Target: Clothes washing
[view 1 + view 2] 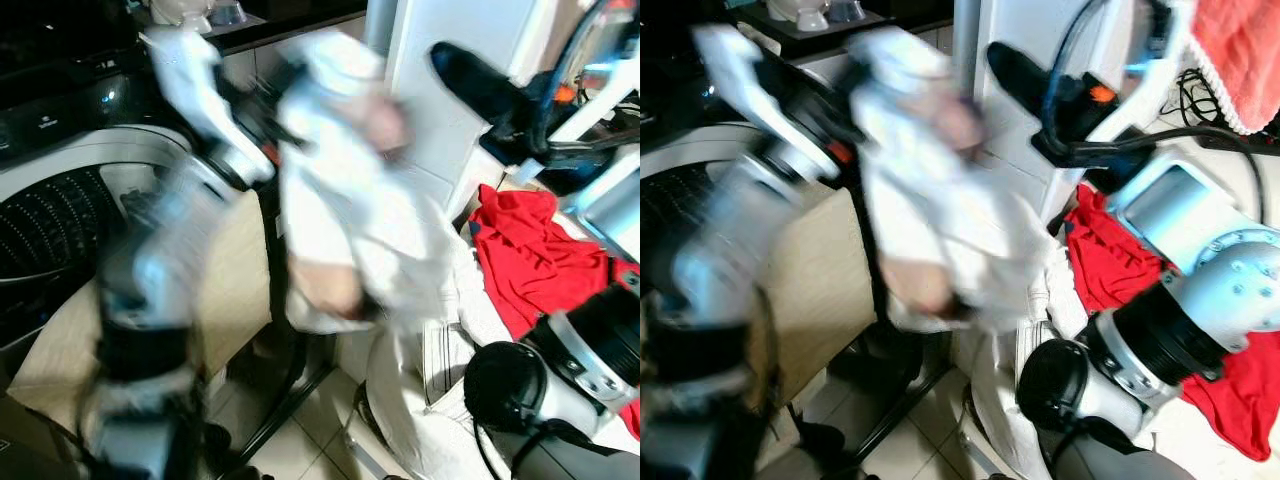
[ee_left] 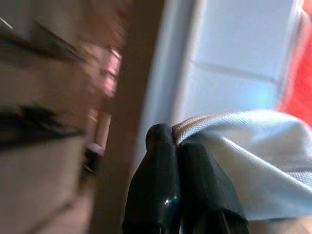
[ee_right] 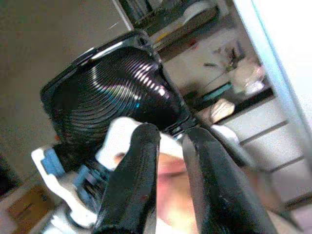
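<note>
My left gripper (image 2: pixel 176 139) is shut on the edge of a white garment (image 1: pixel 340 200), held high in front of me and hanging down, all blurred. The left arm (image 1: pixel 190 90) rises from the lower left beside the top-loading washing machine (image 1: pixel 60 200), whose dark drum is open at the far left. My right gripper (image 1: pixel 475 80) is raised at the upper right, to the right of the garment and apart from it. Its fingers (image 3: pixel 139 161) stand a little apart with nothing between them.
A red cloth (image 1: pixel 530 260) lies on a heap of pale laundry (image 1: pixel 440 380) at the lower right. A white cabinet (image 1: pixel 450 60) stands behind. A beige panel (image 1: pixel 235 290) and a black frame stand by the washer. A red towel (image 1: pixel 1240 50) hangs at top right.
</note>
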You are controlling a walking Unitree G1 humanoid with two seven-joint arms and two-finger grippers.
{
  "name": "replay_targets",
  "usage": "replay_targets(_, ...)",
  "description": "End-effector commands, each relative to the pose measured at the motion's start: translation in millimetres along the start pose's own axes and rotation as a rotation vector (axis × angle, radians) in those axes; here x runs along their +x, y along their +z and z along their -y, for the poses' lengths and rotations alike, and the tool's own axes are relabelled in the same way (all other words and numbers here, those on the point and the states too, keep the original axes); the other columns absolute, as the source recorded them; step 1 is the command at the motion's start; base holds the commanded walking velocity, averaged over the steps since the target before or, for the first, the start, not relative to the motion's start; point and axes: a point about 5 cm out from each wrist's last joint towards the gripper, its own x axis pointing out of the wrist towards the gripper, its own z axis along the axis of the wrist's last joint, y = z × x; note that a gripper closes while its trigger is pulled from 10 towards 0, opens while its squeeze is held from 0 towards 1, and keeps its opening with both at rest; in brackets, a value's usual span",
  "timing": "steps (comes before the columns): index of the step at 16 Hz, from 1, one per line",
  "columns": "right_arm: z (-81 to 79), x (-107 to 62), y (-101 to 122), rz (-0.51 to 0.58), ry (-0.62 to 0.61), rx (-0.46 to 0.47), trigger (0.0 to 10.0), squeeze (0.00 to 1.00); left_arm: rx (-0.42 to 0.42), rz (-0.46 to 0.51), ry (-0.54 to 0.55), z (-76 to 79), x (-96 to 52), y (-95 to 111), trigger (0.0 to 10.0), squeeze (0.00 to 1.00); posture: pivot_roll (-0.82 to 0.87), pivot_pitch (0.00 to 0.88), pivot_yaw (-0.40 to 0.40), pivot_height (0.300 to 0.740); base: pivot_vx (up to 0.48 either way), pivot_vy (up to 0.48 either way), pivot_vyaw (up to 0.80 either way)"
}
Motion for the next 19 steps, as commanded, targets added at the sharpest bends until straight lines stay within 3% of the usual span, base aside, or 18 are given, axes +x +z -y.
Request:
replay_targets(1, -7.8, -3.3, 0, -0.012, 0.027, -0.089, 10.0, 0.00, 0.172, 0.139, 0.083, -22.5, 9.5, 49, 0.0, 0.00, -0.08, 0.000, -0.015, 0.740, 0.000, 0.000, 0.00)
replay_targets(2, -9.3, -4.0, -1, -0.021, 0.034, -0.105, 10.0, 0.00, 0.233, 0.176, 0.116, -29.6, 11.5, 65, 0.0, 0.00, -0.08, 0.000, -0.015, 0.740, 0.000, 0.000, 0.00)
replay_targets(4, -12.3, -3.7, -6, -0.045, 0.043, -0.135, 10.0, 0.00, 0.610, 0.287, 0.238, -48.0, 14.8, 122, 0.0, 0.00, -0.08, 0.000, -0.013, 0.740, 0.000, 0.000, 0.00)
replay_targets(5, -13.2, -2.5, -10, -0.057, 0.045, -0.146, 10.0, 0.00, 0.902, 0.364, 0.312, -53.1, 12.8, 162, 0.0, 0.00, -0.07, 0.000, -0.013, 0.740, 0.000, 0.000, 0.00)
replay_targets(6, -13.2, -1.7, -12, -0.062, 0.045, -0.150, 10.0, 0.00, 0.958, 0.375, 0.326, -54.7, 12.5, 169, 0.0, 0.00, -0.06, 0.000, -0.015, 0.740, 0.000, 0.000, 0.00)
replay_targets(8, -14.6, 0.9, -23, -0.109, 0.051, -0.172, 10.0, 0.00, 0.922, 0.059, 0.337, -81.6, 19.9, 129, 0.0, 0.00, -0.06, 0.000, -0.012, 0.740, 0.000, 0.000, 0.00)
replay_targets(9, -16.1, 1.3, -35, -0.181, 0.047, -0.210, 10.0, 0.00, 0.885, -0.203, 0.362, -102.7, 13.4, 85, 0.3, 0.00, -0.06, 0.000, -0.011, 0.740, 0.000, 0.000, 0.00)
replay_targets(10, -16.8, 1.0, -55, -0.281, 0.034, -0.257, 10.0, 0.00, 0.830, -0.468, 0.483, -134.1, -9.7, 33, 10.0, 0.00, -0.07, 0.000, -0.004, 0.740, 0.000, 0.000, 0.00)
replay_targets(11, -17.2, 1.0, -58, -0.295, 0.033, -0.265, 10.0, 0.00, 0.822, -0.481, 0.499, -138.6, -13.1, 29, 10.0, 0.00, -0.07, 0.000, -0.003, 0.740, 0.000, 0.000, 0.00)
replay_targets(12, -23.2, -2.2, -77, -0.388, 0.062, -0.315, 10.0, 0.00, 0.709, -0.643, 0.631, -162.4, -42.2, 8, 10.0, 0.49, -0.08, 0.000, 0.004, 0.740, 0.000, 0.000, 0.00)
replay_targets(13, -24.9, -3.0, -80, -0.404, 0.073, -0.323, 10.0, 0.00, 0.684, -0.659, 0.668, -166.6, -47.8, 6, 10.0, 0.99, -0.08, 0.000, 0.004, 0.740, 0.000, 0.000, 0.00)
replay_targets(15, -33.2, -6.0, -86, -0.431, 0.144, -0.332, 10.0, 0.00, 0.647, -0.664, 0.701, -172.7, -56.5, 12, 10.0, 1.00, -0.08, 0.000, -0.001, 0.740, 0.000, 0.000, 0.00)
replay_targets(19, -30.8, -4.6, -90, -0.425, 0.152, -0.374, 10.0, 0.00, 0.708, -0.627, 0.812, -189.7, -66.1, 44, 10.0, 1.00, -0.06, 0.000, -0.013, 0.740, 0.000, 0.000, 0.00)
